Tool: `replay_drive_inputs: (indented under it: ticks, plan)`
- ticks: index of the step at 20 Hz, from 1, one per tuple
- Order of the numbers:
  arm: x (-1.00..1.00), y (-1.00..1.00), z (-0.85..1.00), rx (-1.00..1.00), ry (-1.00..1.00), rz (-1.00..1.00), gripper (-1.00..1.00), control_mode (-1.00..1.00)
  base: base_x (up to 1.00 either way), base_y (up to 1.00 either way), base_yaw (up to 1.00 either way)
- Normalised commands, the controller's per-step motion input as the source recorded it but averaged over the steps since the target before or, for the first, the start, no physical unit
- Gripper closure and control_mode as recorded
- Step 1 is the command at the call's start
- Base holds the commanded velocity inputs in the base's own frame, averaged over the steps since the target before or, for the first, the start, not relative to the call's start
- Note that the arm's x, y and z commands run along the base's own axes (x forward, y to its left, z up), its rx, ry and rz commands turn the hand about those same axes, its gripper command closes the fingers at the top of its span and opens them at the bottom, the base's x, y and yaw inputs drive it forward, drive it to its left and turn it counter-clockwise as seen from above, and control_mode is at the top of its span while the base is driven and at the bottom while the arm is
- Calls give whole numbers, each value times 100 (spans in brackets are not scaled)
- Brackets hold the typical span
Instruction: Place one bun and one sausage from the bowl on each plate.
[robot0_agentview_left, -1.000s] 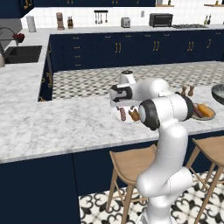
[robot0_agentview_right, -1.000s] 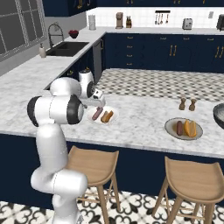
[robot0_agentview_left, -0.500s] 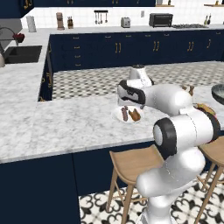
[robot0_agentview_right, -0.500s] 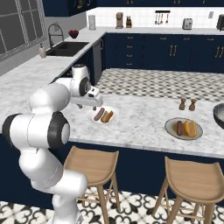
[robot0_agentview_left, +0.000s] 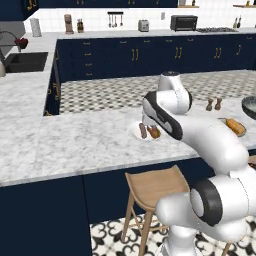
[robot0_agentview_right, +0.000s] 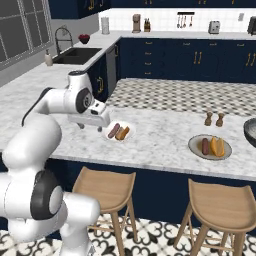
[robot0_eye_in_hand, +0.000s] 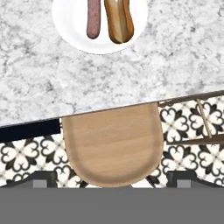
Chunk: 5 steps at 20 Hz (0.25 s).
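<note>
Claw (robot0_eye_in_hand: 112, 178) wide open, empty, above stool (robot0_eye_in_hand: 113, 144)

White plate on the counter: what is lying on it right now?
On the white plate lie one sausage and one bun, side by side. The hand view cuts off the plate's far edge, so that part goes unseen; the right base view shows nothing else on it.
</note>
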Motion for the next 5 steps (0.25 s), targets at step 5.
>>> replay_drive_inputs:
  ticks: [5]
  plan:
    - [-79, -5, 29, 0, -1, 0, -100, -100, 0, 0, 0]
